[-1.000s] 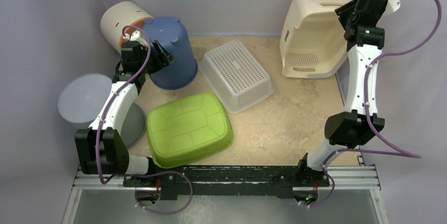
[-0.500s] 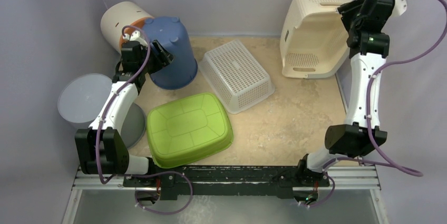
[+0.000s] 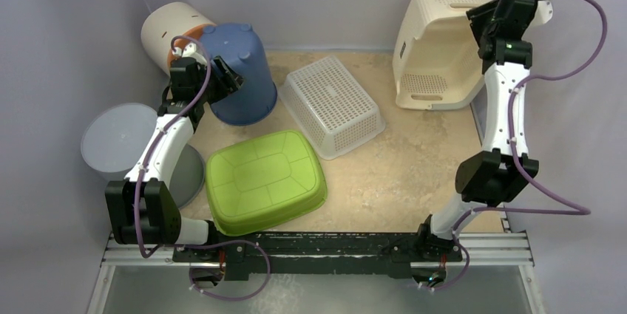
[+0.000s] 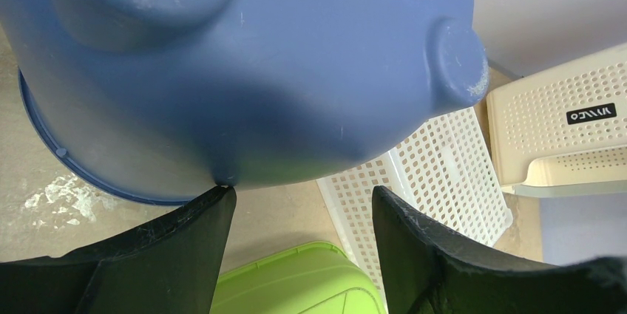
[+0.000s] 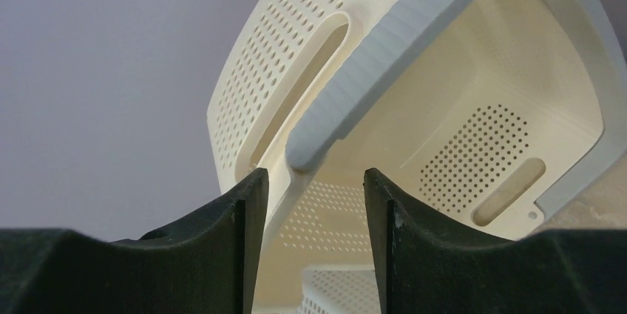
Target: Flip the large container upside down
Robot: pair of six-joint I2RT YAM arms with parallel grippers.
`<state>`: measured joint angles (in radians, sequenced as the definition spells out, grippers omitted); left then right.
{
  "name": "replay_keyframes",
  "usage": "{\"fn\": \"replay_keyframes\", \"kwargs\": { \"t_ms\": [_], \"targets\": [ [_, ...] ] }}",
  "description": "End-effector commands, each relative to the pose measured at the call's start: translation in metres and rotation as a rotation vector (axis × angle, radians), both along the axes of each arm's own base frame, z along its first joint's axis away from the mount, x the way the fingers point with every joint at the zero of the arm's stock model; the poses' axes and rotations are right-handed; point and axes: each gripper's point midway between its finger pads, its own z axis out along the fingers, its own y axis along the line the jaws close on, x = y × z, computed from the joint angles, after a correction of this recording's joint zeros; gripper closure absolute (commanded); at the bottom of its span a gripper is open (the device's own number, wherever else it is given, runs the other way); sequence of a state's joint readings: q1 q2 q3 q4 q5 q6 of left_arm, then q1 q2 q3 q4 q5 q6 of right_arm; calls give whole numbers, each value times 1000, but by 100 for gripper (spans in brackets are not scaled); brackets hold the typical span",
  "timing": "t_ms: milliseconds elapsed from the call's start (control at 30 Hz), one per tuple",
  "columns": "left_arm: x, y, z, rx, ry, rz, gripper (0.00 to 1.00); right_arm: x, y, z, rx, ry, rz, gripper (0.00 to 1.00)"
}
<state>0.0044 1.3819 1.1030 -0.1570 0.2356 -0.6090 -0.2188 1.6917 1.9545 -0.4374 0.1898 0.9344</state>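
Observation:
The large cream perforated container (image 3: 436, 48) stands tipped on its side at the back right, its opening facing forward. My right gripper (image 3: 482, 24) is high up at its upper right rim. In the right wrist view the gripper (image 5: 310, 185) is open, and the container's thick rim (image 5: 384, 70) ends just beyond the fingertips, not clamped. My left gripper (image 3: 225, 81) is open beside the upturned blue bucket (image 3: 240, 74). In the left wrist view the gripper (image 4: 303, 199) is empty, and its left fingertip (image 4: 214, 207) touches the bucket (image 4: 244, 70).
A white mesh basket (image 3: 334, 105) lies upside down mid-table. A green tub (image 3: 265, 179) lies upside down at the front. A cream cylinder bin (image 3: 171, 29) lies behind the bucket. A grey round lid (image 3: 118, 137) sits at the left edge.
My right wrist swung slightly right, then back left and closer to the container's rim. The container and my left arm have not moved.

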Motion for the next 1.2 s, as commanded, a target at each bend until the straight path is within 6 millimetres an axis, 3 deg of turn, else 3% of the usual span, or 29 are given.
{"fn": "replay_keyframes", "kwargs": {
  "t_ms": [0,167,333,367,533,667,767,900,1067,1167],
  "targets": [
    [13,4,28,11,-87,6,32,13,-5,17,14,-95,-5,50],
    [12,5,27,24,-80,3,32,21,-9,12,4,-128,-12,66],
    [9,5,24,30,-74,4,32,21,-12,-3,-2,-130,-24,98],
    [9,5,24,30,-72,4,32,19,-12,-6,6,-129,-26,100],
    [9,5,25,25,-76,3,32,-4,-8,-17,43,-121,-54,100],
    [9,4,26,19,-79,1,32,-39,-8,-22,34,-122,-94,100],
    [9,2,25,8,-79,-7,32,-70,-18,-32,-4,-78,-181,100],
    [8,0,22,2,-72,-15,32,-105,-13,-66,21,6,-202,100],
    [6,-2,17,2,-60,-23,32,-136,14,-139,151,103,-152,100],
    [4,-2,12,1,-48,-25,32,-147,24,-156,181,57,-123,100]
  ]
}}
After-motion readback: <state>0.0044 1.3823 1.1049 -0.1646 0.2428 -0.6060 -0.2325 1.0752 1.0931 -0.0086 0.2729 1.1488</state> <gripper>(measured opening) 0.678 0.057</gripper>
